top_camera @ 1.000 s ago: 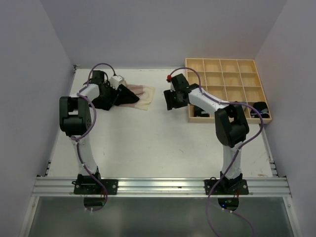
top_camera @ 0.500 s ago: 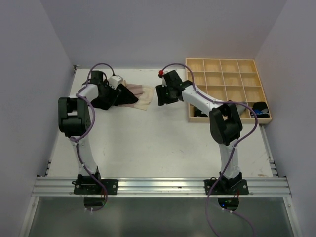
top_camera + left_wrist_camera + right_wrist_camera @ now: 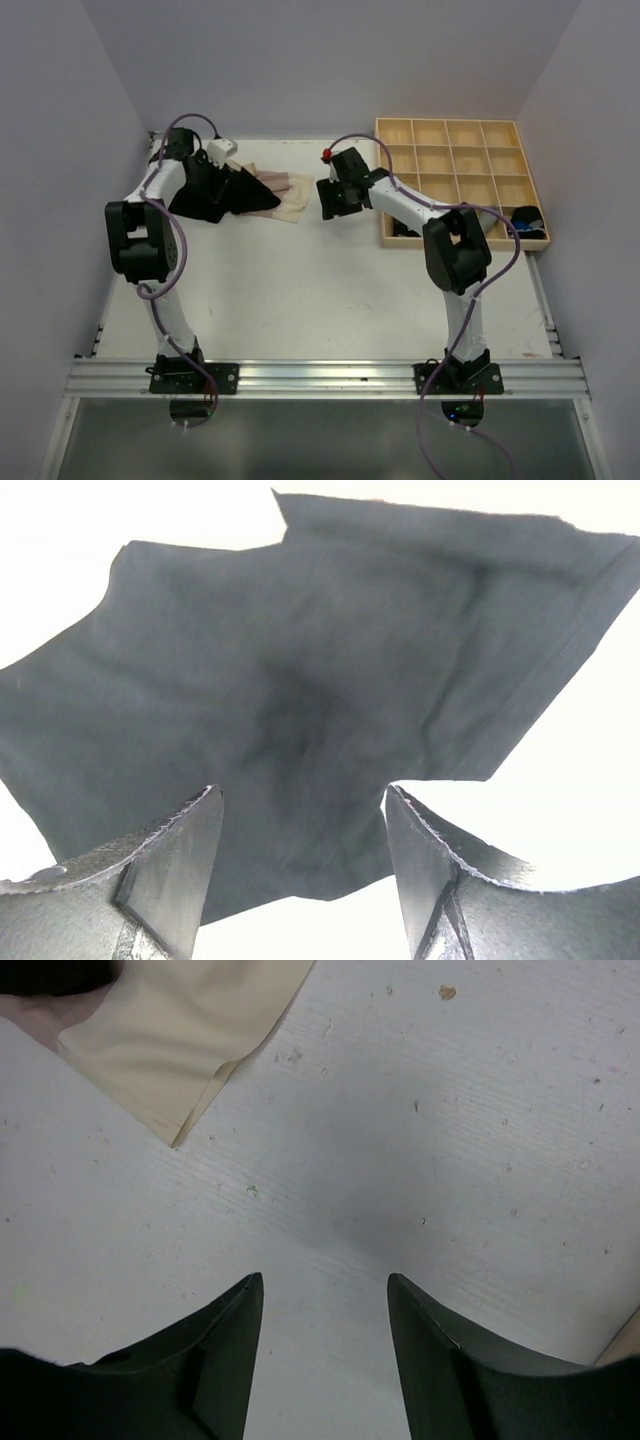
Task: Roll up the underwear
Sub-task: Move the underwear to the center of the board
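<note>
- the left gripper (image 3: pixel 300 870) is seen at the upper left of the overhead view, its arm stretched toward the far edge of the white table (image 3: pixel 300 290).
- its jaws are held well apart; nothing is seen pinched between the two dark fingers (image 3: pixel 165 875) in the left wrist view.
- a black soft cloth garment (image 3: pixel 300 680) is spread beneath that gripper and fills most of the left wrist view, with bright table showing around its edges.
- in the overhead view the black garment lies at the upper left of the table, partly hidden by the left arm.
- a pinkish thin cloth garment (image 3: pixel 272 186) is seen just to the right of the black one, touching or overlapping it.
- a pale beige thin cloth garment (image 3: pixel 170 1020) lies beside the pinkish one; one corner of it is seen at the upper left of the right wrist view.
- the right gripper (image 3: pixel 325 1350) is held at the upper centre of the overhead view, near the beige garment but apart from it.
- its jaws are also spread wide, and only bare, speckled table is seen between them; nothing is gripped.
- a light wooden tray of square compartments (image 3: pixel 448 121) stands at the upper right of the overhead view.
- dark bundles (image 3: pixel 526 218) are seen in compartments of the tray's lowest row; what they are cannot be told.
</note>
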You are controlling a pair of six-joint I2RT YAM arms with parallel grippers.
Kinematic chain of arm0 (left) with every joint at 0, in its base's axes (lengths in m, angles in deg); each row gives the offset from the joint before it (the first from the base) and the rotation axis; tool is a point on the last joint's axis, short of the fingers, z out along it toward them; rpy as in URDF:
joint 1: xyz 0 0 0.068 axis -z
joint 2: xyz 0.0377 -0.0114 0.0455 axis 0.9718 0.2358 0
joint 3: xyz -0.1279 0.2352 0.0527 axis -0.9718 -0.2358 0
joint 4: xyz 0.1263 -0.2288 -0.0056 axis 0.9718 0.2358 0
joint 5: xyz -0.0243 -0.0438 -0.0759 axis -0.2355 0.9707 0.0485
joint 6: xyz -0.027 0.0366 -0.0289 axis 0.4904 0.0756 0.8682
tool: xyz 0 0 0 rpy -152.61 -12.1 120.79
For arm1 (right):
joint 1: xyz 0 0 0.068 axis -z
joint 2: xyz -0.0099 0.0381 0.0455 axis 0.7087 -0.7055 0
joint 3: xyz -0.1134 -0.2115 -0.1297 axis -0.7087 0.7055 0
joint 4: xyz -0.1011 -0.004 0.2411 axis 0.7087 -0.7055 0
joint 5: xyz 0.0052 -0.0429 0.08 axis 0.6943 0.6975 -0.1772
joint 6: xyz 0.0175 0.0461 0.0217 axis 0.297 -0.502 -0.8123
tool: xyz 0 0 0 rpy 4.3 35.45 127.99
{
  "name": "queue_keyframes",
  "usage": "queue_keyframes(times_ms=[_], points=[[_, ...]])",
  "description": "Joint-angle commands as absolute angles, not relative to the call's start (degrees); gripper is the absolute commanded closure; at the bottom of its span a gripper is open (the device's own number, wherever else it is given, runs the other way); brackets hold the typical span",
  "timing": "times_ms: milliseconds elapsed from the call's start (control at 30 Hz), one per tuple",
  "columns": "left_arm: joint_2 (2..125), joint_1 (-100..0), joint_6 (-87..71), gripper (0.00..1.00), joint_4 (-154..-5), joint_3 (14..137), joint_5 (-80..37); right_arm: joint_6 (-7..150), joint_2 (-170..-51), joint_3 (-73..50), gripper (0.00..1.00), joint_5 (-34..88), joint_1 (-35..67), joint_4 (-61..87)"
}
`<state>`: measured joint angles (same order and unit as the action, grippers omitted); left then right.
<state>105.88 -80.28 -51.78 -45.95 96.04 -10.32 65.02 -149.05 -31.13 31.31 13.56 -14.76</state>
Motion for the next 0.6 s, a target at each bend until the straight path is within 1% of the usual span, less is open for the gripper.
queue_keyframes(times_ms=[0,67,167,233,267,300,367,400,433,467,533,567], points=[[104.16,-82.51,-54.88,0.3,-40.56,96.53,-12.13,64.44,-145.19,-30.66,0.44,29.72,13.14,-13.52],[105.04,-82.6,-55.85,0.3,-40.91,95.39,-12.4,64.26,-144.75,-30.31,0.43,29.54,13.14,-13.43],[107.4,-82.6,-56.55,0.27,-40.57,95.55,-11.44,64.44,-144.31,-30.04,0.43,29.98,13.14,-13.78],[109.6,-82.69,-56.73,0.32,-40.39,95.91,-11.44,64.79,-143.87,-29.43,0.43,30.85,13.14,-13.96],[110.22,-82.69,-56.55,0.38,-40.65,96.08,-11.7,64.96,-143.26,-29.25,0.43,31.03,13.14,-14.05],[111.27,-82.6,-56.38,0.52,-40.57,96.69,-11.87,65.05,-143.08,-28.91,0.43,31.3,13.14,-14.31],[111.54,-82.6,-55.85,0.66,-40.56,97.22,-11.53,65.4,-142.64,-28.81,0.43,31.56,13.14,-14.92],[111.02,-82.6,-55.67,0.77,-40.3,97.92,-10.74,65.58,-142.2,-28.29,0.43,31.65,13.05,-14.93],[110.41,-82.6,-55.5,0.81,-39.87,98.45,-10.12,65.67,-141.85,-28.2,0.43,31.91,13.14,-15.01],[109.79,-82.51,-55.32,0.92,-39.6,99.15,-8.47,65.75,-141.58,-27.85,0.43,32.35,13.14,-15.01],[107.16,-82.08,-55.06,1.0,-37.51,102.04,-6.79,65.84,-140.79,-27.23,0.43,32.53,13.23,-14.93],[106.19,-81.81,-55.14,1.0,-36.97,102.93,-5.82,65.84,-140.44,-27.06,0.43,32.7,13.23,-14.93]])
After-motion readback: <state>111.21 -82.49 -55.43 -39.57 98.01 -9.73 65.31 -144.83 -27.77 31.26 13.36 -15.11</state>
